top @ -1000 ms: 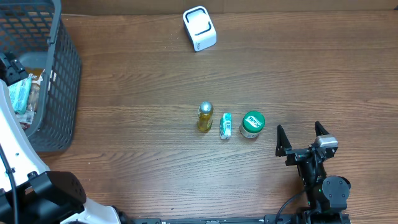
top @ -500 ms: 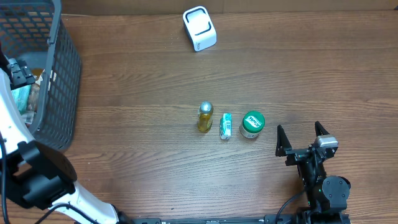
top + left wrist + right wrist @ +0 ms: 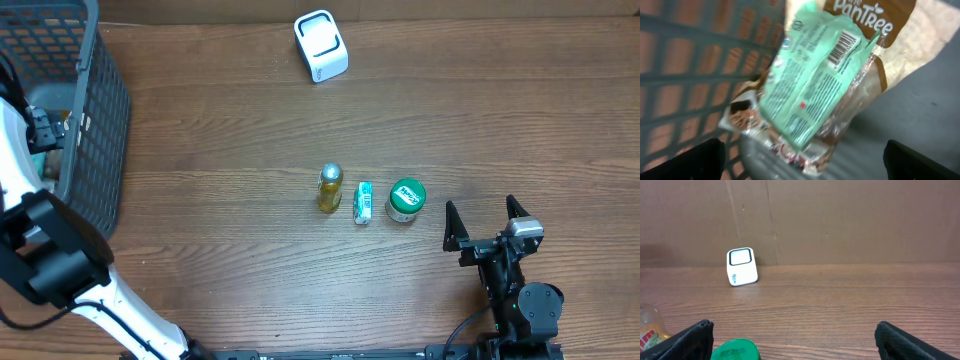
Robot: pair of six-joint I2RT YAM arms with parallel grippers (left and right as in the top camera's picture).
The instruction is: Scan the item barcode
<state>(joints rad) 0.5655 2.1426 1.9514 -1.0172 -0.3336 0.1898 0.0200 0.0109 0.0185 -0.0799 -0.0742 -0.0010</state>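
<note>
progress: early; nothing looks scanned yet; grasp, carry and scan all remain.
dark grey plastic mesh basket (image 3: 100, 130): holds a mint-green printed plastic packet (image 3: 810, 75), barcode up, lying on a clear bag with brown label (image 3: 890, 30).
left gripper (image 3: 801, 160): inside the basket, jaws wide, empty, above the packet.
right gripper (image 3: 482, 212): jaws wide, empty, over the brown wooden table (image 3: 200, 250).
white box-shaped scanner (image 3: 321, 46): far table edge, well apart from the basket.

The green packet (image 3: 810, 85) is blurred, its small print unreadable.
</note>
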